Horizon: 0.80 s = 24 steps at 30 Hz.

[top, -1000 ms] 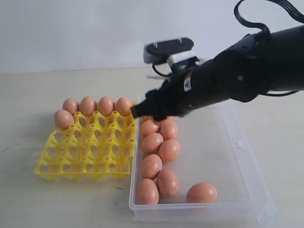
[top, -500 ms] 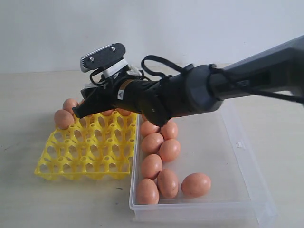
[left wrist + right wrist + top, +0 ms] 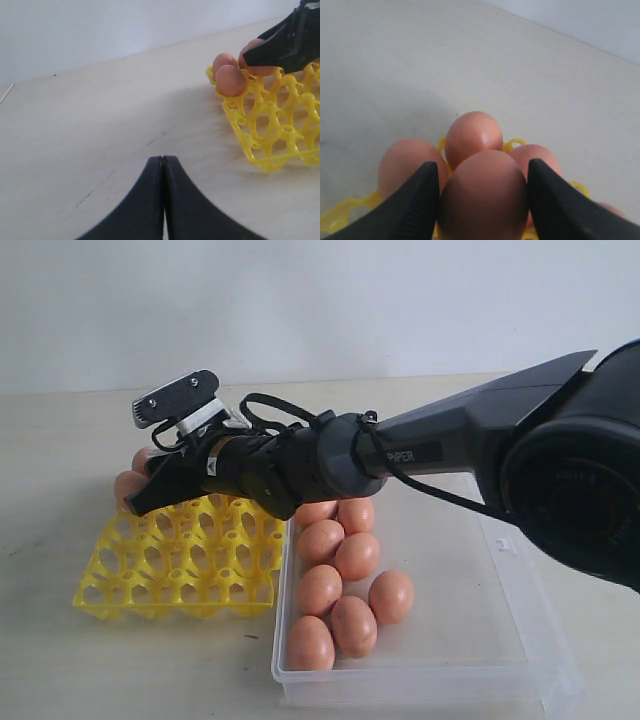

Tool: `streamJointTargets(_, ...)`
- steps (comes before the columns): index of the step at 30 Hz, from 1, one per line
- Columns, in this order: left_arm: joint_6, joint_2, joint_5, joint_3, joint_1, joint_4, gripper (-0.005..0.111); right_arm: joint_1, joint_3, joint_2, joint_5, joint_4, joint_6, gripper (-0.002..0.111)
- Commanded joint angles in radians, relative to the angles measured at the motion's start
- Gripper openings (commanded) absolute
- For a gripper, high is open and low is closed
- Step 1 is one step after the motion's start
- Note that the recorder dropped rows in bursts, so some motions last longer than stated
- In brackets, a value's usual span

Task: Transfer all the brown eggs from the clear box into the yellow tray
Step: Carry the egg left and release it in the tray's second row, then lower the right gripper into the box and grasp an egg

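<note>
My right gripper point(image 3: 484, 196) is shut on a brown egg point(image 3: 485, 192), one black finger on each side. In the exterior view the right gripper point(image 3: 142, 500) hangs over the far left corner of the yellow tray point(image 3: 180, 575). Just past the held egg, three more eggs point(image 3: 472, 134) sit in the tray's cups. Two of these tray eggs point(image 3: 128, 483) show beside the gripper in the exterior view. The clear box point(image 3: 520, 625) stands right of the tray, with several brown eggs point(image 3: 320, 540) along its left side. My left gripper point(image 3: 163, 159) is shut and empty, well above the bare table, left of the tray point(image 3: 272, 125).
The long black right arm point(image 3: 420, 455) reaches across the box's far end and the tray's back row. A pale wall rises behind the table. The light table top point(image 3: 100, 125) spreads out left of the tray.
The right arm has swung left, from above the box's far left corner to the tray's far left corner. A loose egg near the box's front wall has rolled up toward the others.
</note>
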Motion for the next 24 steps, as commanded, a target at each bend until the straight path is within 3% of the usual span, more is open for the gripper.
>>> streamJointTargets(1, -0.003, -0.006, -0.006, -0.004, 0.002, -0.001, 0.000, 0.001, -0.008, -0.004, 0.019, -0.006, 0.002, 0.032)
streamJointTargets(3, -0.003, -0.006, -0.006, -0.004, 0.002, -0.001, 0.000, 0.001, -0.008, -0.004, 0.036, -0.006, 0.002, 0.048)
streamJointTargets(5, -0.003, -0.006, -0.006, -0.004, 0.002, -0.001, 0.000, 0.001, -0.008, -0.004, 0.047, -0.004, 0.002, 0.057)
streamJointTargets(13, -0.003, -0.006, -0.006, -0.004, 0.002, -0.001, 0.000, 0.001, -0.008, -0.142, 0.282, -0.023, 0.002, 0.058)
streamJointTargets(21, -0.003, -0.006, -0.006, -0.004, 0.002, -0.001, 0.000, -0.007, 0.038, -0.385, 0.917, -0.144, 0.040, 0.057)
streamJointTargets(24, -0.003, -0.006, -0.006, -0.004, 0.002, -0.001, 0.000, -0.026, 0.135, -0.457, 1.046, -0.180, 0.125, 0.057)
